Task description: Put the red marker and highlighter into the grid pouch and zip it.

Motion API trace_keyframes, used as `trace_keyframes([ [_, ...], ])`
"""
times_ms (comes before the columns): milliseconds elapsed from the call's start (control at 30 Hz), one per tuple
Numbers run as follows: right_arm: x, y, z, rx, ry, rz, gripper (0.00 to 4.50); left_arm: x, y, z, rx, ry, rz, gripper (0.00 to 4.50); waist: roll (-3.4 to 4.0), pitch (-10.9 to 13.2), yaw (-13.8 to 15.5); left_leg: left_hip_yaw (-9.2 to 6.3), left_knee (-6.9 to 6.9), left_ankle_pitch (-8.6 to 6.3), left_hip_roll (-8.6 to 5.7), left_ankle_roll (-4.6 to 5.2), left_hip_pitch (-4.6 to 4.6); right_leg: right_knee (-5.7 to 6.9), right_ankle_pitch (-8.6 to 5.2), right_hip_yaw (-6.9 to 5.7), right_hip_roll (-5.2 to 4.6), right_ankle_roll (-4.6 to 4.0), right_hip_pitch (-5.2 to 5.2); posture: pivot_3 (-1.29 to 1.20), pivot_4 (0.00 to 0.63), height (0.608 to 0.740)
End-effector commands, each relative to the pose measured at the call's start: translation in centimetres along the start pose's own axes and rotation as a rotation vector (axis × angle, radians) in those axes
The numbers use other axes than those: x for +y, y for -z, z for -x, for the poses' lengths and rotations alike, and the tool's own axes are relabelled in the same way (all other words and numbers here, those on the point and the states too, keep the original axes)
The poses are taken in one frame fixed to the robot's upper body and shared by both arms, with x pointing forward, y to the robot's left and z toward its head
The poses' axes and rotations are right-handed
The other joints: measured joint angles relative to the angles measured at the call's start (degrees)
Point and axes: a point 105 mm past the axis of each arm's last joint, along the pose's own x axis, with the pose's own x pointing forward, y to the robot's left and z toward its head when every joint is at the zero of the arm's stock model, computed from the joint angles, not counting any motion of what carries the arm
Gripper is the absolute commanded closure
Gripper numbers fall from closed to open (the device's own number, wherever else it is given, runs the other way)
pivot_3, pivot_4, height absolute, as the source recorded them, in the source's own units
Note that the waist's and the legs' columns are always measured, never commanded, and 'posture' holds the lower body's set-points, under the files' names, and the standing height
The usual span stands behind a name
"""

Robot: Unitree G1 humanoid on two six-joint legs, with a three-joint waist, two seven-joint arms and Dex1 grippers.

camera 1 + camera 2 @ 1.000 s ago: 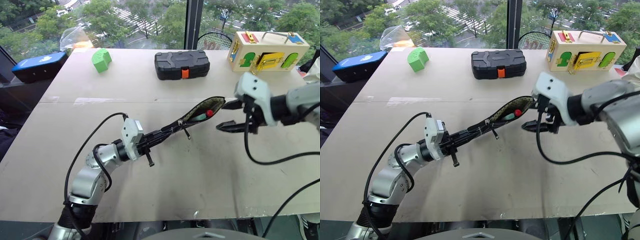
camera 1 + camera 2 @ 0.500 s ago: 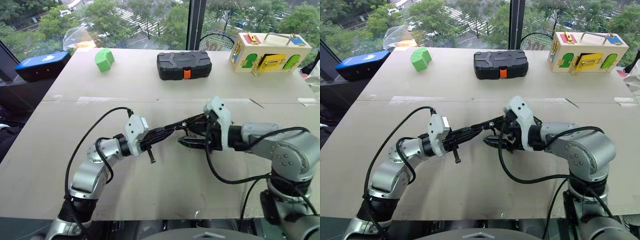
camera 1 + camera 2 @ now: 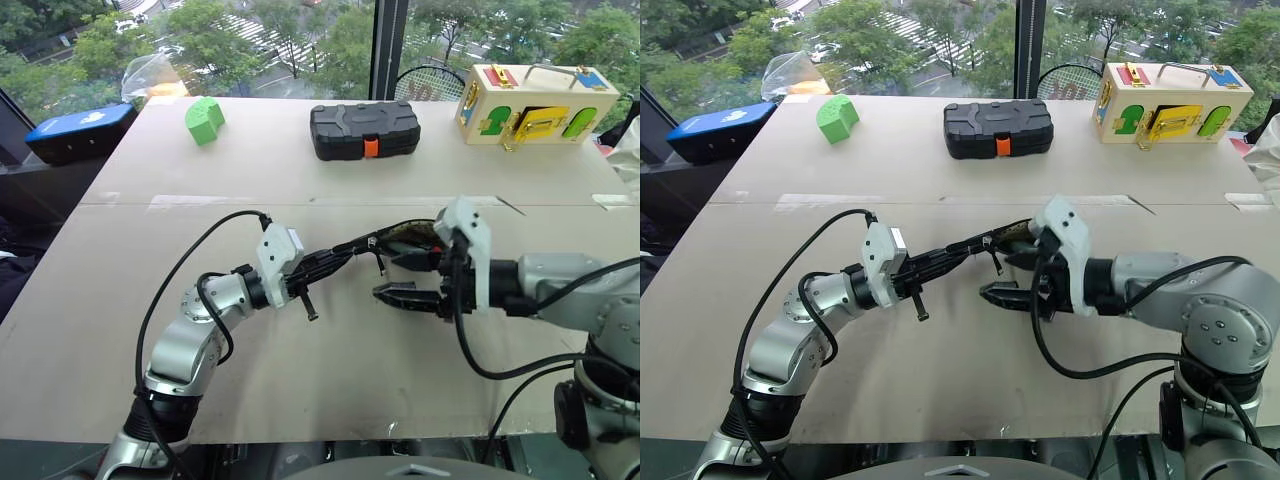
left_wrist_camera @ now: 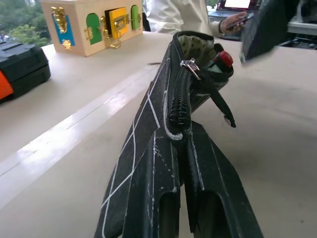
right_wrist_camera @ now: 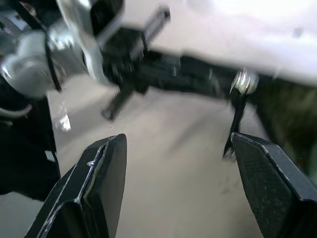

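Observation:
My left gripper (image 3: 316,270) is shut on the closed end of the grid pouch (image 3: 352,252) and holds it off the table, edge up. The pouch's far end gapes open, and the red marker's cap (image 4: 226,58) pokes out there. The highlighter is hidden. The metal zipper pull (image 5: 242,82) sits partway along the top edge, and its cord (image 3: 380,266) dangles from it. My right gripper (image 3: 388,277) is open just beside and below the pull, and the cord hangs close to one of its fingers (image 5: 262,173) without touching it.
A black hard case with an orange latch (image 3: 364,129), a green block (image 3: 204,119) and a wooden latch box (image 3: 530,103) line the table's far side. A blue device (image 3: 78,130) lies off the far left corner. A person in white (image 4: 178,15) is beyond the table.
My right gripper came in from the right of the pouch's open mouth, sank and rolled. It now sits by the zipper pull. The left gripper kept the pouch nearly still.

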Motion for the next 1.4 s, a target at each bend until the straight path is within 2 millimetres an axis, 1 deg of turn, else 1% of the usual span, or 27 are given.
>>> trace_keyframes([
  [33, -0.1, 0.0, -0.4, 0.004, 0.036, 0.0, 1.13, -0.4, -1.6, 0.0, -0.049, 0.018, -0.045, 4.5, -0.01, 0.0, 0.0, 0.01, 0.01, 0.03, 0.0, -0.05, 0.0, 0.02, 0.0, 0.01, 0.0, 0.0, 0.0, 0.0, 0.15, 0.74],
  [167, -0.5, 0.6, -1.0, 0.021, 0.074, -0.032, 1.13, -0.6, -1.5, 0.2, -0.044, 0.027, -0.049, 4.5, -0.03, 0.0, 0.1, 0.0, 0.02, 0.03, -0.02, -0.05, 0.0, 0.01, 0.0, 0.0, 0.0, 0.0, 0.0, 0.0, 0.15, 0.74],
  [300, -1.5, 0.4, -1.8, 0.008, 0.133, -0.072, 1.13, -0.8, -1.5, 0.2, -0.04, 0.033, -0.053, 4.5, -0.02, 0.0, 0.1, 0.0, 0.02, 0.04, -0.02, -0.07, -0.02, 0.0, 0.0, 0.0, 0.0, 0.0, 0.0, 0.0, 0.15, 0.74],
  [500, -1.3, -1.7, -2.9, -0.111, 0.098, -0.136, 1.13, -1.1, -1.3, 0.1, -0.029, 0.046, -0.065, 4.5, -0.01, 0.0, 0.0, -0.01, 0.01, 0.04, 0.0, -0.07, -0.01, 0.01, 0.0, 0.0, 0.04, 0.01, -0.01, 0.0, 0.15, 0.74],
  [533, -1.4, -2.0, -3.0, -0.126, 0.102, -0.146, 1.35, -1.1, -1.2, 0.1, -0.027, 0.046, -0.067, 4.5, 0.0, 0.0, 0.0, -0.01, 0.01, 0.04, 0.0, -0.07, -0.02, 0.01, 0.0, -0.01, 0.04, 0.01, -0.01, 0.0, 0.15, 0.74],
  [600, -1.5, -2.2, -3.1, -0.141, 0.105, -0.161, 1.97, -1.2, -1.2, 0.2, -0.025, 0.049, -0.069, 4.5, 0.0, 0.0, 0.1, -0.01, 0.01, 0.04, 0.0, -0.07, -0.02, 0.0, 0.0, -0.01, 0.04, 0.01, -0.01, 0.0, 0.15, 0.74],
  [633, -1.5, -2.3, -3.1, -0.144, 0.102, -0.163, 2.46, -1.2, -1.2, 0.2, -0.024, 0.05, -0.07, 4.5, 0.0, 0.0, 0.1, 0.0, 0.01, 0.04, 0.0, -0.07, -0.02, 0.0, 0.0, -0.01, 0.04, 0.01, -0.01, 0.0, 0.15, 0.74],
  [667, -1.5, -2.3, -3.1, -0.147, 0.1, -0.167, 2.76, -1.3, -1.1, 0.2, -0.023, 0.05, -0.07, 4.5, 0.0, 0.0, 0.2, -0.01, 0.01, 0.04, 0.0, -0.07, -0.03, -0.02, 0.0, -0.02, 0.03, 0.01, -0.01, 0.0, 0.15, 0.74],
  [900, -1.7, -2.2, -3.2, -0.146, 0.113, -0.184, 2.76, -1.4, -0.6, 0.6, -0.02, 0.049, -0.069, 4.5, 0.01, 0.0, 0.0, 0.01, -0.01, 0.04, 0.0, -0.07, -0.03, -0.04, 0.0, 0.0, 0.04, 0.01, -0.01, 0.0, 0.15, 0.74],
  [967, -1.8, -2.1, -3.2, -0.144, 0.12, -0.192, 3.38, -1.5, -0.5, 0.6, -0.02, 0.05, -0.074, 4.5, 0.01, 0.0, 0.0, 0.0, -0.02, 0.04, 0.0, -0.06, -0.03, -0.04, 0.0, -0.01, 0.03, 0.01, -0.01, 0.0, 0.15, 0.74],
  [1000, -1.9, -2.0, -3.3, -0.144, 0.123, -0.196, 3.59, -1.6, -0.4, 0.7, -0.018, 0.053, -0.079, 4.5, 0.01, 0.0, 0.0, 0.0, -0.02, 0.04, 0.0, -0.06, -0.03, -0.05, 0.0, -0.01, 0.03, 0.01, -0.01, 0.0, 0.15, 0.74],
  [1067, -1.9, -2.0, -3.3, -0.142, 0.125, -0.2, 4.43, -1.7, -0.2, 0.7, -0.016, 0.057, -0.085, 4.5, 0.01, 0.0, 0.0, 0.01, -0.02, 0.03, 0.0, -0.06, -0.03, -0.05, 0.0, 0.0, 0.03, 0.0, -0.01, 0.0, 0.15, 0.74],
  [1300, -2.3, -1.8, -3.1, -0.132, 0.154, -0.195, 4.43, -1.5, 0.2, 0.9, -0.011, 0.049, -0.107, 4.5, 0.01, 0.0, 0.0, 0.01, -0.02, 0.02, 0.0, -0.04, -0.03, -0.06, 0.0, 0.0, 0.03, 0.0, -0.01, 0.0, 0.15, 0.74],
  [1400, -3.4, -1.9, -1.7, -0.134, 0.214, -0.177, 4.43, -0.7, 0.1, 1.2, -0.011, 0.014, -0.159, 4.5, 0.02, 0.0, 0.1, 0.01, -0.02, -0.03, 0.0, 0.06, -0.04, -0.07, 0.0, -0.01, 0.02, 0.0, -0.01, 0.0, 0.15, 0.74],
])
